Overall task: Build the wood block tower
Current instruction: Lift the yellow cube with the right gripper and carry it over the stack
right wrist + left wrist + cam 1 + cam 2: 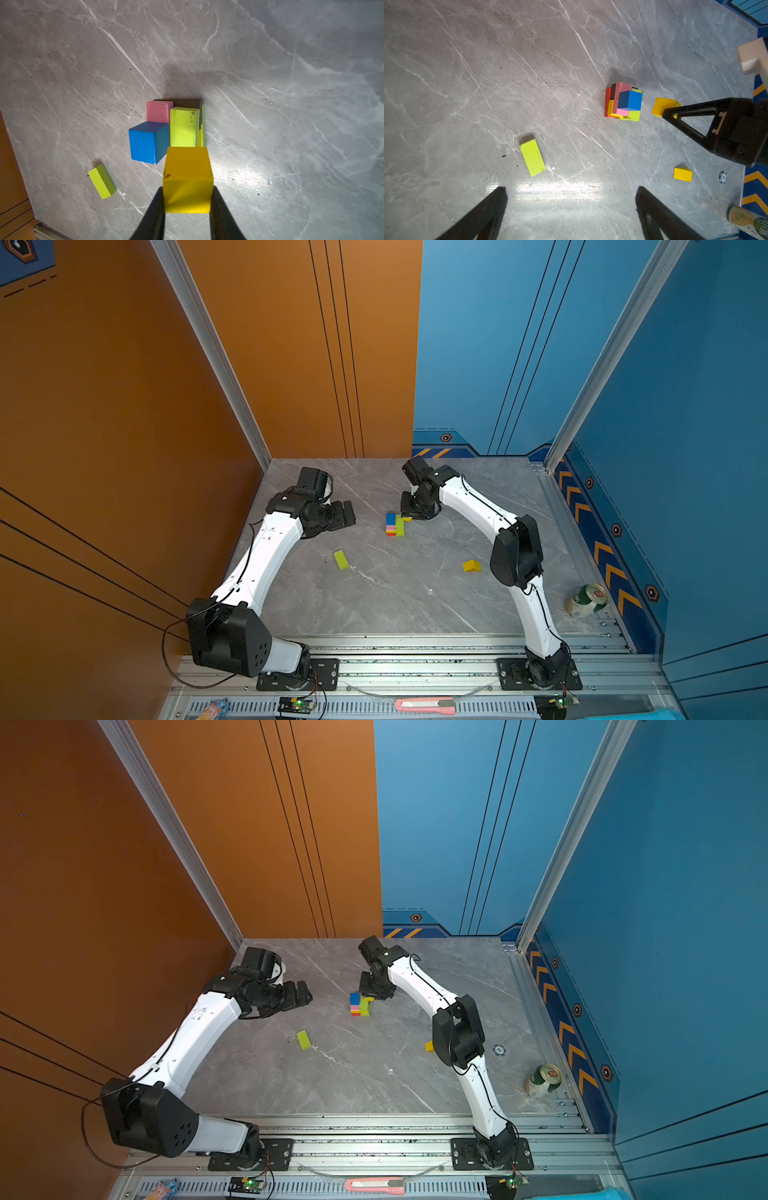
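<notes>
In both top views the tabletop (395,605) lay open at six o'clock of the tower (394,525), which stood well clear of every edge. A loose lime bar (340,560) lay at seven o'clock, a yellow prism (471,566) at four, and a can (586,600) near the right-hand edge. My right tool (407,519) stood at two o'clock of the tower, just beside its top. My left tool (345,515) hung at nine o'clock, well apart.

From the left wrist I saw the left tool's jaws spread wide, gripping nothing. A gap showed between the tower and the yellow cube (661,106).

From the right wrist, the right tool pinched that cube on both sides, just beside the tower's lime and blue blocks.
</notes>
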You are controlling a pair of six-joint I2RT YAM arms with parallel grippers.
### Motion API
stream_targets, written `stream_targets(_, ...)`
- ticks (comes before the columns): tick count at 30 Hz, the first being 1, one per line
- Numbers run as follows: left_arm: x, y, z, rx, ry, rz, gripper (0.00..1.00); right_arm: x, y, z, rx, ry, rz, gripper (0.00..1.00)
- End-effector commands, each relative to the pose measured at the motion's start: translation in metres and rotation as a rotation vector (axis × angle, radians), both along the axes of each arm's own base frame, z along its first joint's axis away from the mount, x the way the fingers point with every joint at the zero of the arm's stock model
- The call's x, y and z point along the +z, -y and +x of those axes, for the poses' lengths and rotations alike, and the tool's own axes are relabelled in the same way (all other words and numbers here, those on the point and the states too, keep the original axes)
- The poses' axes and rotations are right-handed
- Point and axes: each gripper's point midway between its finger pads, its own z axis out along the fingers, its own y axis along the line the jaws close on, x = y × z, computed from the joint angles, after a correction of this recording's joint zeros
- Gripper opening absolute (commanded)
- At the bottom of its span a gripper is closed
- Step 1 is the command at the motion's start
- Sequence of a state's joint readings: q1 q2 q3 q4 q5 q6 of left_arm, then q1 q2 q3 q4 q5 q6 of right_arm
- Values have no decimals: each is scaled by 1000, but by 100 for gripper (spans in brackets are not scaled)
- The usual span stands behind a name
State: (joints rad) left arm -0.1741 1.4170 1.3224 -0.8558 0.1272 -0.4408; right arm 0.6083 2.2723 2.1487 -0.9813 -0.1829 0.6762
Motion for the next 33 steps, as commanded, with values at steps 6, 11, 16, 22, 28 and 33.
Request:
stream_targets(6, 2, -1, 7, -17, 7, -18, 98, -4, -8, -4, 35, -25, -7, 27)
stream_targets(11, 0, 1, 7, -25, -4, -27, 98, -7, -11, -2, 41, -29, -7, 28)
stream_targets(16, -1, -1, 8, -22, -6, -30, 98, -11, -11, 0, 40, -34, -8, 28)
stream_targets(22, -1, -3, 11, -18, -8, -38, 98, -13, -10, 3, 42, -38, -8, 28)
stream_targets(28, -2, -3, 12, -17, -13, -41, 98, -15, -11, 4, 41, -44, -13, 28)
stream_targets(33, -1, -4, 14, -14, -11, -43, 98, -18, -9, 5, 38, -50, -19, 28)
